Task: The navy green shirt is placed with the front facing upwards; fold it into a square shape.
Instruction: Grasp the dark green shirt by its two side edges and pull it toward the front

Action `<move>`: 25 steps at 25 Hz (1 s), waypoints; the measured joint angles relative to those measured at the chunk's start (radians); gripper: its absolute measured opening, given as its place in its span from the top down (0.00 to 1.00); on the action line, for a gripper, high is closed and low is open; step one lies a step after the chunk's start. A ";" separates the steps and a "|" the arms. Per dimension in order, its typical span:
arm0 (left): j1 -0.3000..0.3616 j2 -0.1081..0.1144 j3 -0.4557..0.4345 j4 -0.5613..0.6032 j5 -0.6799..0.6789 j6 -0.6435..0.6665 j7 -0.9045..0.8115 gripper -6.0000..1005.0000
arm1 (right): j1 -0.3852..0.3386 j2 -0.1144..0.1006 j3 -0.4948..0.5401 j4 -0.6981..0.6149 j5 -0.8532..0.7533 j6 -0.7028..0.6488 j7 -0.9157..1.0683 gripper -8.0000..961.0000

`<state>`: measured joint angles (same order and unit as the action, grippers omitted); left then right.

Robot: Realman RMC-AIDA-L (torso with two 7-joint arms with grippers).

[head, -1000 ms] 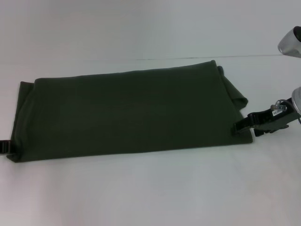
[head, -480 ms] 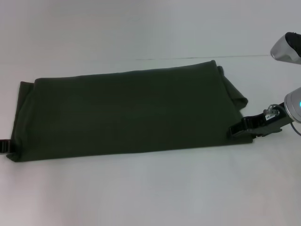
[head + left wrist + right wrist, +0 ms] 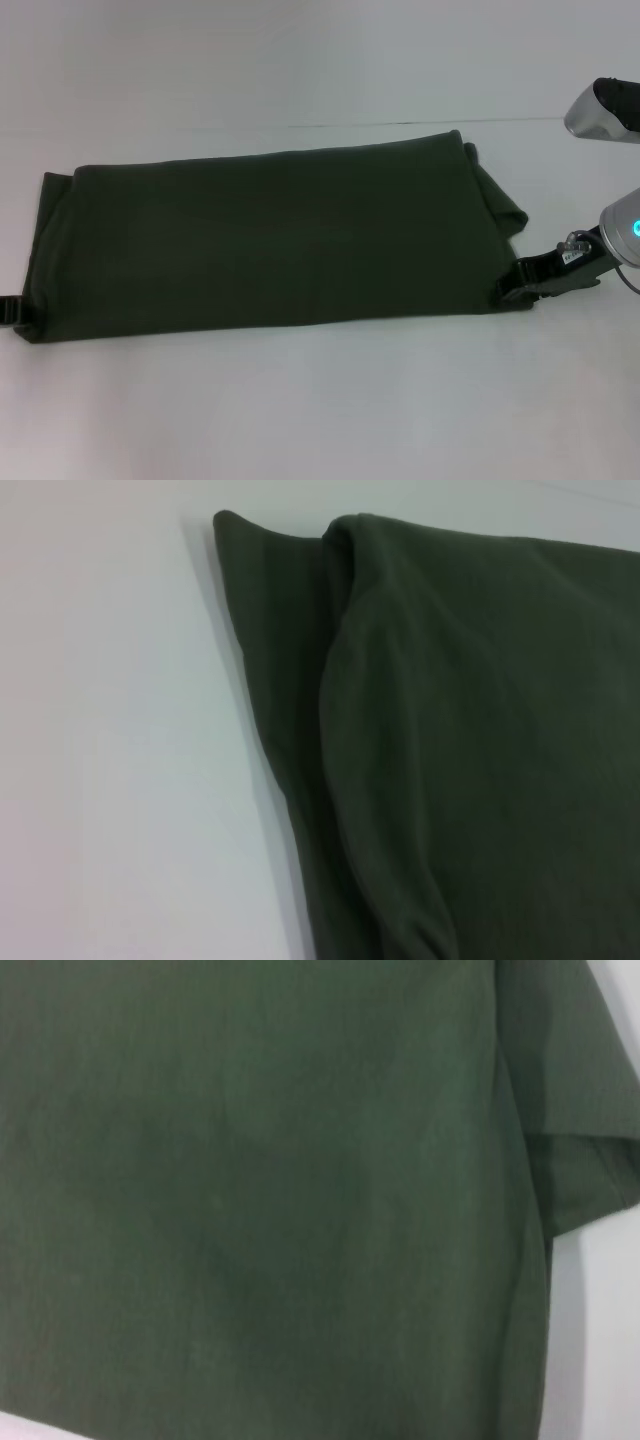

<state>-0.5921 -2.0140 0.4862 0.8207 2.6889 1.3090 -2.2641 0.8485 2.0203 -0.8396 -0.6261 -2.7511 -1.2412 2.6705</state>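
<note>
The navy green shirt (image 3: 270, 240) lies flat on the white bench (image 3: 320, 410) as a long folded band with its plain side up, stretching from about 9 o'clock to 3 o'clock across the head view. No lettering or collar shows. At the 3 o'clock end a loose flap of cloth pokes out beyond the upper layer.

The right gripper (image 3: 522, 284) sits at the band's near corner at roughly 4 o'clock, low to the bench and touching the hem; whether its fingers are clenched on cloth or released cannot be told. The left gripper (image 3: 12, 310) shows only as a dark sliver at the 9 o'clock edge, just beside the other near corner, and its fingers cannot be judged either.

The left wrist view shows two stacked layers with a rounded, puffy fold edge, so the cloth looks soft, light and limp, likely to sag and drag on the bench when lifted. The sensible hold is a pinch through all layers at the two near corners, one at each end of the long near edge, so that the whole band moves together. Catching only the top layer would probably open the fold.
</note>
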 joint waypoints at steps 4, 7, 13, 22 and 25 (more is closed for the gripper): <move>-0.001 0.000 0.000 0.000 0.000 0.001 0.000 0.95 | -0.003 0.001 -0.001 -0.003 -0.001 -0.004 0.000 0.50; -0.002 0.000 0.000 0.000 0.000 0.002 0.000 0.95 | -0.005 0.001 -0.001 -0.007 -0.001 -0.007 0.000 0.63; -0.003 0.001 0.000 0.000 0.002 0.008 0.000 0.95 | -0.007 -0.001 -0.001 -0.008 -0.002 -0.011 -0.005 0.87; -0.010 0.014 -0.006 0.021 0.025 0.119 -0.004 0.94 | -0.015 -0.011 -0.003 -0.050 -0.009 -0.145 -0.033 0.96; -0.013 0.018 -0.007 0.044 0.056 0.195 -0.008 0.94 | -0.030 -0.014 -0.007 -0.086 -0.010 -0.243 -0.045 0.96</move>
<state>-0.6051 -1.9962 0.4792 0.8643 2.7449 1.5042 -2.2726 0.8184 2.0063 -0.8462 -0.7123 -2.7608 -1.4844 2.6253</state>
